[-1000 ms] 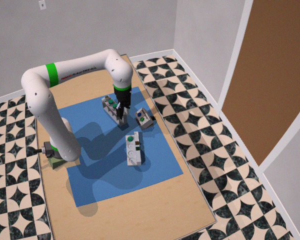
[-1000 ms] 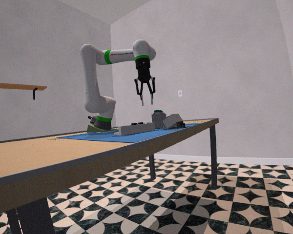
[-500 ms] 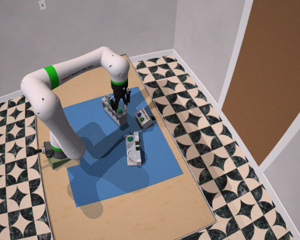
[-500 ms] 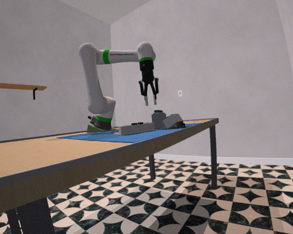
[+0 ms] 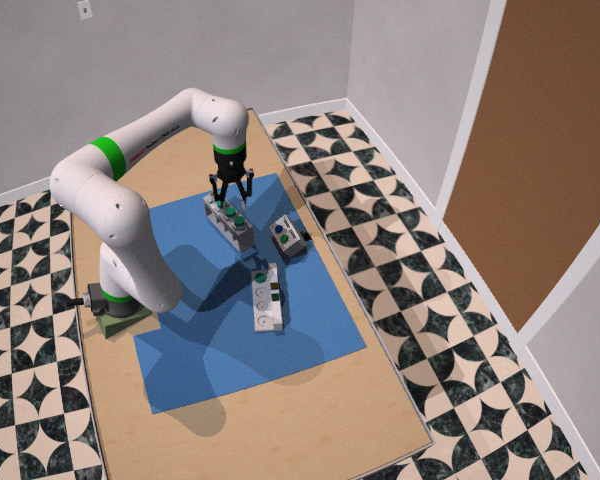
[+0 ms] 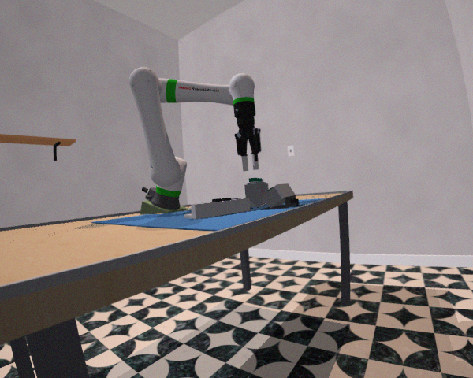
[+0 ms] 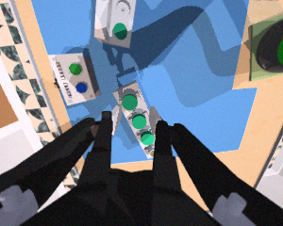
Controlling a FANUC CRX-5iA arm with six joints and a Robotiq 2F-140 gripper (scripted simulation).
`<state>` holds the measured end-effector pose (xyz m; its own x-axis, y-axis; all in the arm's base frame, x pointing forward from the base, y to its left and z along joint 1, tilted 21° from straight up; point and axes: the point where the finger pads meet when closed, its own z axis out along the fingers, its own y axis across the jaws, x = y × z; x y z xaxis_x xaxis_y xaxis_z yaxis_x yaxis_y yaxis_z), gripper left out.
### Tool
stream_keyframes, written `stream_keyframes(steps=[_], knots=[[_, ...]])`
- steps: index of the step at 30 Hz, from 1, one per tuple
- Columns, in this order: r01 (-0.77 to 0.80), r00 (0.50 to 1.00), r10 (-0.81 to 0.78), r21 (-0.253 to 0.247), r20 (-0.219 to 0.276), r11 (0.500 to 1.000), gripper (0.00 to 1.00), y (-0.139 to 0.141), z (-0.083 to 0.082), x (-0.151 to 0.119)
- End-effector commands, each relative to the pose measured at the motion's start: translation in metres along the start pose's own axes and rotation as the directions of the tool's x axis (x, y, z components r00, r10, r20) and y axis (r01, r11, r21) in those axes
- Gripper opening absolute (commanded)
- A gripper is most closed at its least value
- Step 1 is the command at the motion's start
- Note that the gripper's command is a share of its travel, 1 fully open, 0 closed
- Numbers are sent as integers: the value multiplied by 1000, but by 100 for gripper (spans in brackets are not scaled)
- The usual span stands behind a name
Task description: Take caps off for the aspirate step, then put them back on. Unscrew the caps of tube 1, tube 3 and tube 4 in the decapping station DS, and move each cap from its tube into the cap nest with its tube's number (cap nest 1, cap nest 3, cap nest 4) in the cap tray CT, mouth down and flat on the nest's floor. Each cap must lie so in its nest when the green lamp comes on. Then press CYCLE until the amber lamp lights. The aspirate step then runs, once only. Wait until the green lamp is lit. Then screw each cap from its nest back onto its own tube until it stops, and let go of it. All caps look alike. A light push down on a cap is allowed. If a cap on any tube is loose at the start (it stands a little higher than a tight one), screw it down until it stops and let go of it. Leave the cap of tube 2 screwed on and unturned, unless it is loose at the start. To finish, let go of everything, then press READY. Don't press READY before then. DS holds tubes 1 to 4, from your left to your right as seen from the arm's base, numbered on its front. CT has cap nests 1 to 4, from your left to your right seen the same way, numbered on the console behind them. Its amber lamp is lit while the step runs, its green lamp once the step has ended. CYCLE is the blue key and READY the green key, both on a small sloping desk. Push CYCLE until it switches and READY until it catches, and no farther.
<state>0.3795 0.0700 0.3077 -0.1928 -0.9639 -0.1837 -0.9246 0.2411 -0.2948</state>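
Observation:
The grey decapping station (image 5: 238, 238) (image 6: 256, 194) (image 7: 124, 113) carries three green caps (image 5: 230, 211) (image 7: 139, 121) (image 6: 254, 179). The tube at its end farthest from the cap tray (image 7: 152, 152) is bare. The white cap tray (image 5: 267, 320) (image 6: 220, 207) (image 7: 104, 21) holds one green cap (image 5: 260, 277) (image 7: 120, 31) in its end nest nearest the station. The other nests are empty. My gripper (image 5: 232, 202) (image 6: 250, 166) (image 7: 135, 111) hangs well above the station. Its fingers stand partly open with nothing between them.
The sloping key desk (image 5: 293, 242) (image 6: 282, 194) (image 7: 61, 80) stands right of the station with the blue key (image 5: 278, 227) (image 7: 81, 88) and the green key (image 5: 284, 238) (image 7: 75, 69). All stand on a blue mat (image 5: 300, 330). The arm's base (image 5: 122, 310) is at the table's left edge.

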Motion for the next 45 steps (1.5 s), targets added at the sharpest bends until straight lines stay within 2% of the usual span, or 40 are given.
stream_keyframes(steps=[1,3,12,15,17,26,45], knots=[[-29,999,30,29,-45,999,35,7,2,-24],[-29,999,30,29,-45,999,35,12,3,-40],[-29,999,30,29,-45,999,35,12,3,-40],[-29,999,30,29,-45,999,35,12,12,-40],[-29,999,30,29,-45,999,35,12,12,-40],[-29,999,30,29,-45,999,35,11,38,-39],[-29,999,30,29,-45,999,35,11,43,-38]])
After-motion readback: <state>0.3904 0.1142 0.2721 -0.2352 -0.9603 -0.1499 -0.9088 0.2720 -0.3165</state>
